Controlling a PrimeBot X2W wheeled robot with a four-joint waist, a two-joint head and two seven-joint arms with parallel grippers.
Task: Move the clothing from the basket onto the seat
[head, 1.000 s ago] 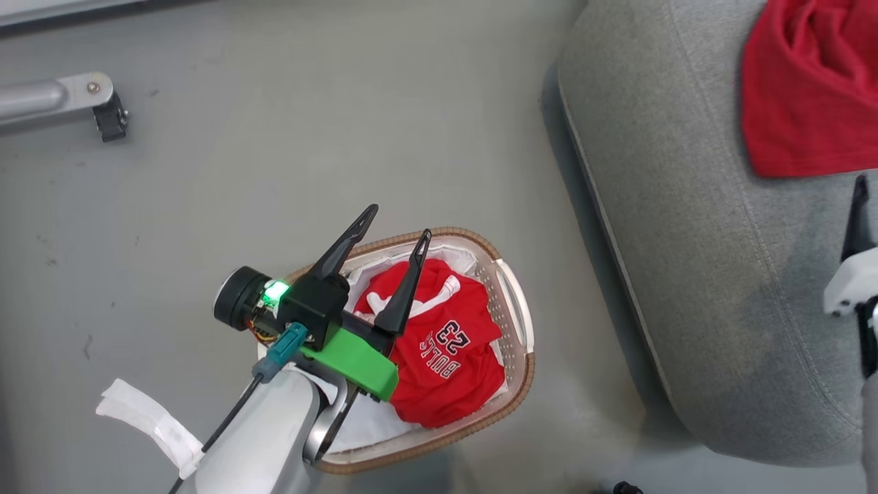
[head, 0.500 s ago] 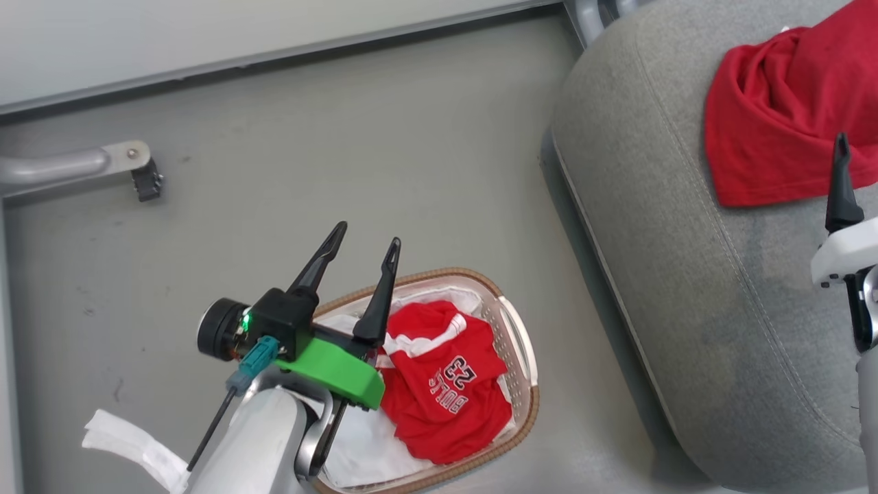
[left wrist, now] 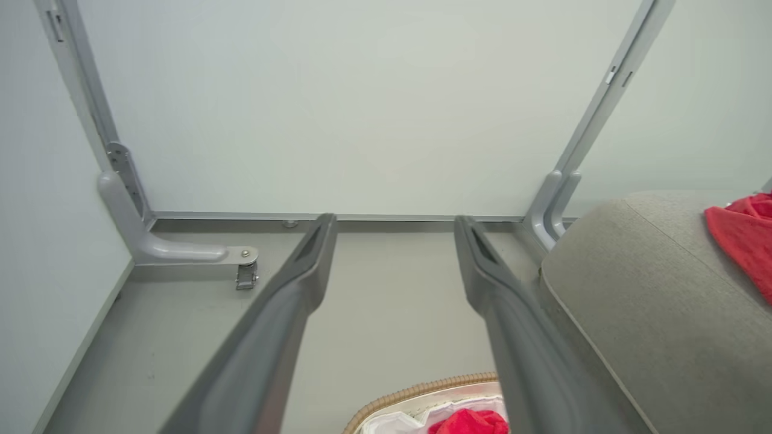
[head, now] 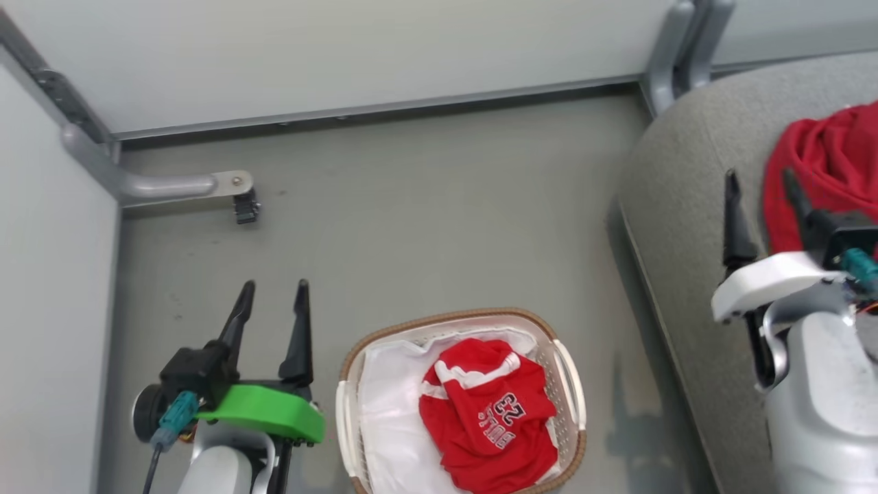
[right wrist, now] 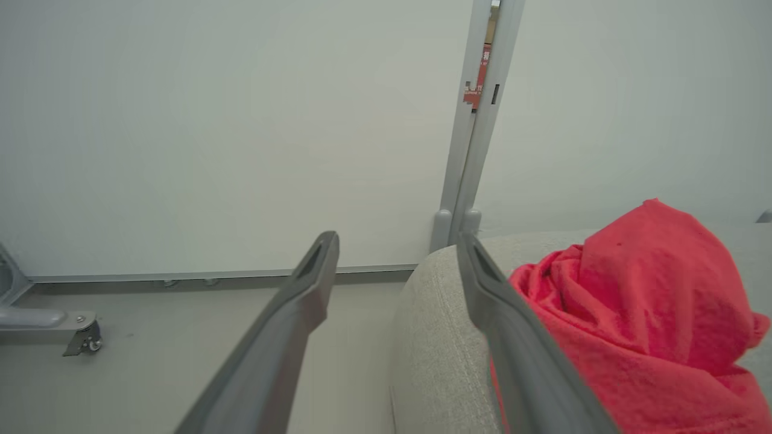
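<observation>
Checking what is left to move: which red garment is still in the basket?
The red garment with "23" lettering, lying in the basket. The other red garment shows no lettering and lies bunched on the grey seat.

Bare grey floor (head: 439, 219) lies open at the centre, wide enough for an arm to pass. At 6 o'clock stands an oval white perforated plastic basket with a brown woven rim (head: 446, 318), open-topped. At 3 o'clock, a large grey fabric seat cushion (head: 679, 226) blocks that side. White wall panels (head: 343, 55) close 12 and 9 o'clock; a grey metal foot with a small castor (head: 206, 185) juts out at 10.
</observation>
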